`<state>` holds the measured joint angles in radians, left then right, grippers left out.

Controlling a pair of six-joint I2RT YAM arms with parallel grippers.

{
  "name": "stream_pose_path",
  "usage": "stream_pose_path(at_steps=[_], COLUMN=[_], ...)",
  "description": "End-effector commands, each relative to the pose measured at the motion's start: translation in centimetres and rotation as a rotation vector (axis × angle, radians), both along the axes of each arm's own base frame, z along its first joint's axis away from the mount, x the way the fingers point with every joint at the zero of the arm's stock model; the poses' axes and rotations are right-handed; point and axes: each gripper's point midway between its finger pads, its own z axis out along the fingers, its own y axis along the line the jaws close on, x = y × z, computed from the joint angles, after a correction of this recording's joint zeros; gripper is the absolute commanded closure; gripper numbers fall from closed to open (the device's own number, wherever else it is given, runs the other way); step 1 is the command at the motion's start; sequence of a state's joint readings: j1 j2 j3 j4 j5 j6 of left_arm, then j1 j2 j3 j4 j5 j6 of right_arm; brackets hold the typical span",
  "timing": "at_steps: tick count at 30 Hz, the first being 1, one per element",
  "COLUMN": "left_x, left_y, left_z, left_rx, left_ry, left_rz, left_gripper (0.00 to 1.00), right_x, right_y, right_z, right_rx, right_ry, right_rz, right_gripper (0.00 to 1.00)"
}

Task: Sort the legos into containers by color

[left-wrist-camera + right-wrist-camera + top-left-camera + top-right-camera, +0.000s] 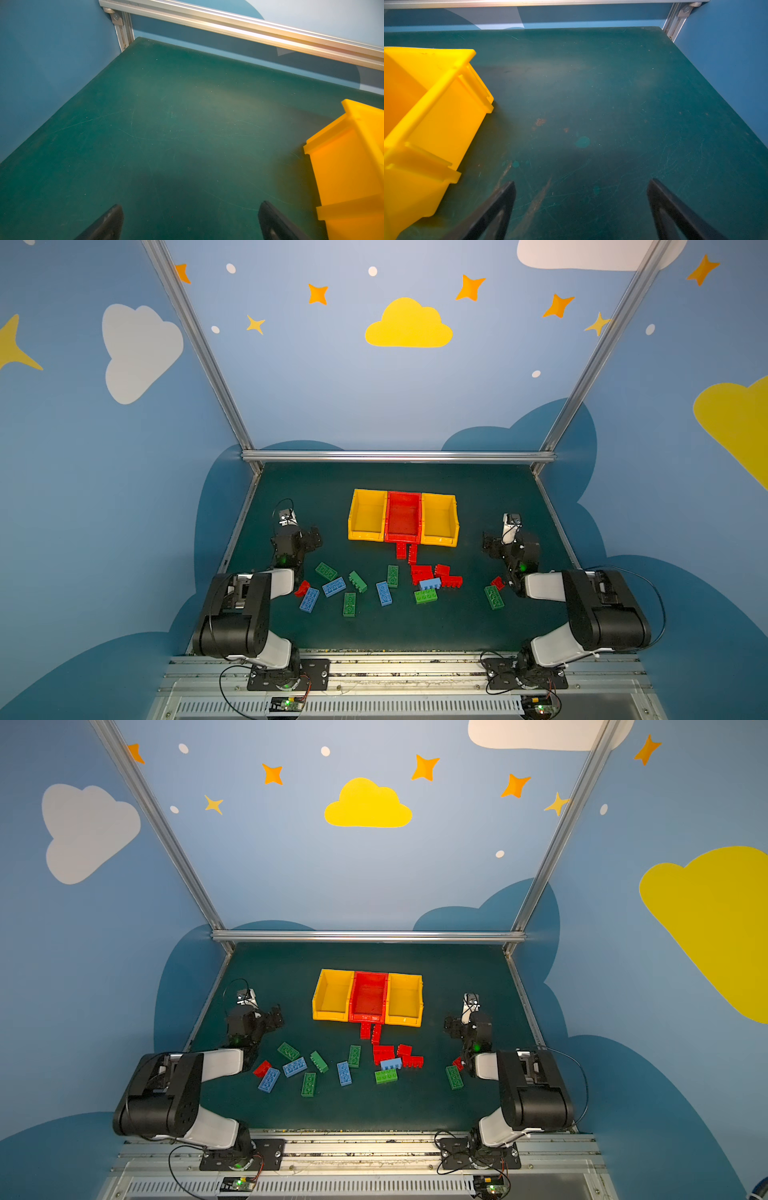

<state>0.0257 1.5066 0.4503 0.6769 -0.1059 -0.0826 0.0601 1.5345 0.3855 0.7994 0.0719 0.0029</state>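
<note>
We are holding our left gripper (191, 206) and right gripper (582, 182) wide open, empty. Bricks (349, 604) are lying near the bins (365, 536).

One red bin (402, 514), two yellow bins (367, 518) flanking it. In front of the red bin: six green legos (349, 604), four light blue legos (384, 593), roughly seven red legos (421, 573), some clumped and hard to separate.

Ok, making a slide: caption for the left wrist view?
The left fingers spread open over the green mat, yellow bin alongside.
</note>
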Motion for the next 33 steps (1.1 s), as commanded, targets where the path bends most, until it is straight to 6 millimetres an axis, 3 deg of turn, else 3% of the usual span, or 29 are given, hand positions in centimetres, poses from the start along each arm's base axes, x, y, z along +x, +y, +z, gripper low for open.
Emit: stream_pose_path(at_steps=[1,19,23,25,27,30,33], left_x=[-0.1,-0.2,-0.2,0.3,0.3,0.6,0.3], left_y=[0.0,0.0,0.0,0.2,0.0,-0.5,-2.0], left_z=[0.0,-0.1,0.0,1.3,2.2,4.3,7.5], left_rx=[0.000,0.000,0.000,-0.002,0.003,0.015,-0.051], left_ry=[0.004,0.005,0.001,-0.036,0.045,0.045,-0.027], left_rz=[-0.004,-0.003,-0.006,0.009,-0.009,-0.027,-0.032], left_gripper=[0.00,0.00,0.00,0.00,0.00,0.00,0.00], right_x=[0.6,0.6,0.5,0.2,0.4,0.7,0.2], right_y=[-0.3,-0.3,-2.5,-4.3,-5.3,-4.7,-2.6], right_z=[1.4,1.5,3.2,4.6,6.8,9.5,10.4], right_rx=[0.002,0.003,-0.024,-0.034,0.007,0.124,0.181], right_ry=[-0.041,-0.044,-0.031,0.042,0.086,0.148,0.235], right_rz=[-0.017,-0.018,-0.166,-0.277,-0.367,-0.434,-0.398], right_gripper=[0.03,0.03,0.03,0.03,0.03,0.03,0.03])
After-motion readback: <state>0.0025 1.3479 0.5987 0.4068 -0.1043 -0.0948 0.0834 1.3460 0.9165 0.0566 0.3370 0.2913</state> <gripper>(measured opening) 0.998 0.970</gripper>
